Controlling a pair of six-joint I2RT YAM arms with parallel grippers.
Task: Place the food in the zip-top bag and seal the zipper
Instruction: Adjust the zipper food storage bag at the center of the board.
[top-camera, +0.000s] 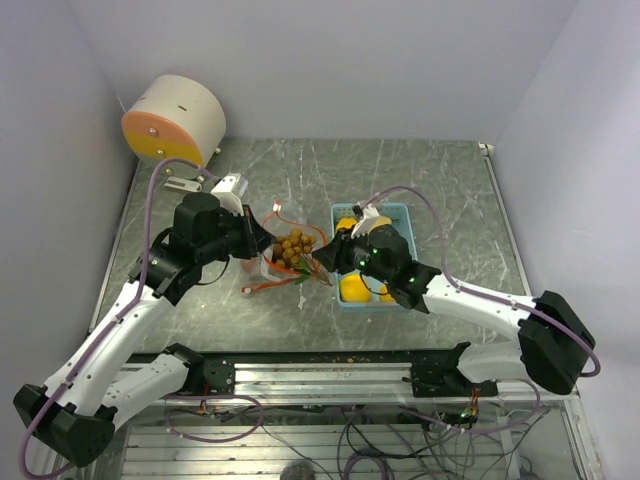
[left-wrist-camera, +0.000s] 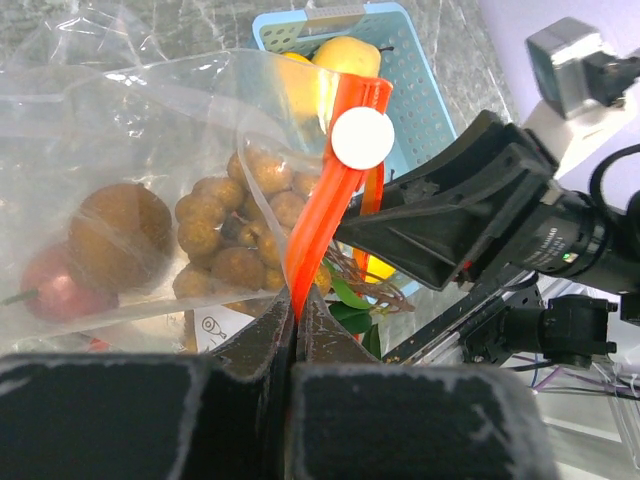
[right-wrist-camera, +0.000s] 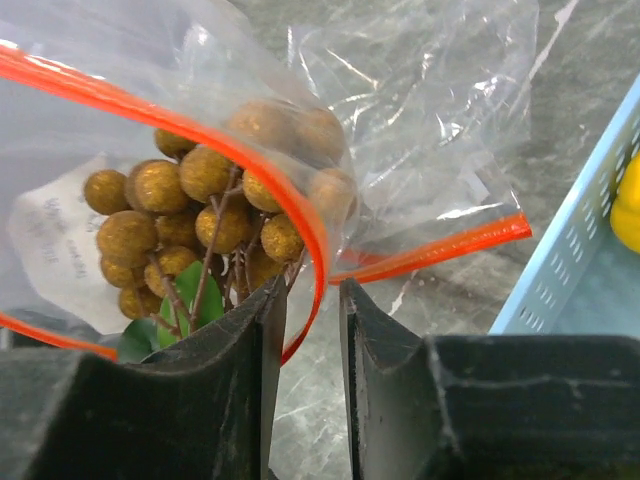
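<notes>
A clear zip-top bag (top-camera: 285, 262) with an orange zipper lies at mid-table. My left gripper (left-wrist-camera: 298, 300) is shut on the orange zipper strip (left-wrist-camera: 340, 160), below its white slider (left-wrist-camera: 362, 138). Inside the bag are a cluster of small brown balls (left-wrist-camera: 235, 235), a brown lump (left-wrist-camera: 112, 235) and a dark red apple (left-wrist-camera: 55, 285). My right gripper (right-wrist-camera: 312, 300) stands open at the bag's mouth, with the orange rim (right-wrist-camera: 318, 250) running through the gap between its jaws. The ball cluster (right-wrist-camera: 190, 215) sits just beyond its left finger. Yellow fruits (top-camera: 355, 288) lie in the light blue tray (top-camera: 405, 215).
The tray stands right of the bag, close behind my right gripper (top-camera: 325, 258). A round white and orange device (top-camera: 172, 120) sits at the back left. Grey walls close in the table on three sides.
</notes>
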